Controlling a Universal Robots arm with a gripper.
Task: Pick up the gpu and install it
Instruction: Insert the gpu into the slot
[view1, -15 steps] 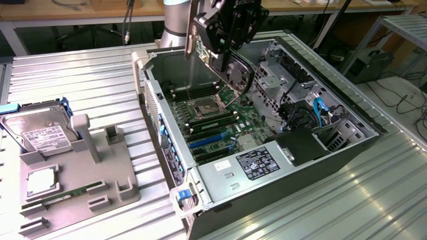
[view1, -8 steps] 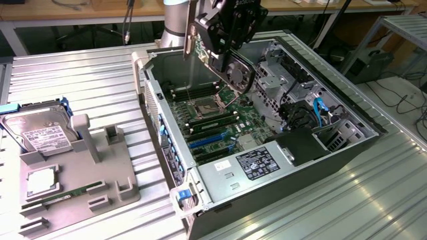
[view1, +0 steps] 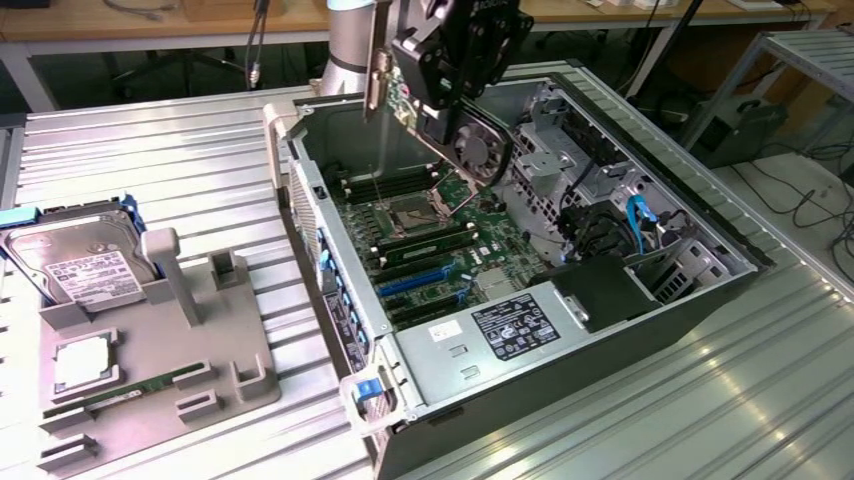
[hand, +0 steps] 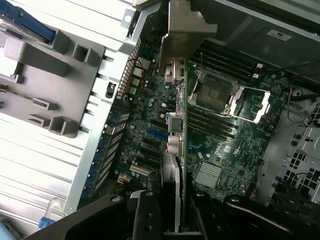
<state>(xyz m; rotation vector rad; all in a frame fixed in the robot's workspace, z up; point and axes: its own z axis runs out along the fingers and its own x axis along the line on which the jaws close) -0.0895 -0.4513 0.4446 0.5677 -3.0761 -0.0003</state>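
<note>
The exterior view catches the gripper (view1: 447, 100) clamped on the gpu (view1: 478, 142), which hangs on edge in the air above the open computer case (view1: 707, 250). At that view's left, a hard drive (view1: 83, 272) and a RAM stick (view1: 127, 388) sit on a grey fixture (view1: 214, 370). The wrist view looks down along the card's thin edge. Its pale bracket (hand: 187, 30) is at the top of the view, beyond the CPU socket (hand: 217, 92) and a blue slot (hand: 157, 134).
</note>
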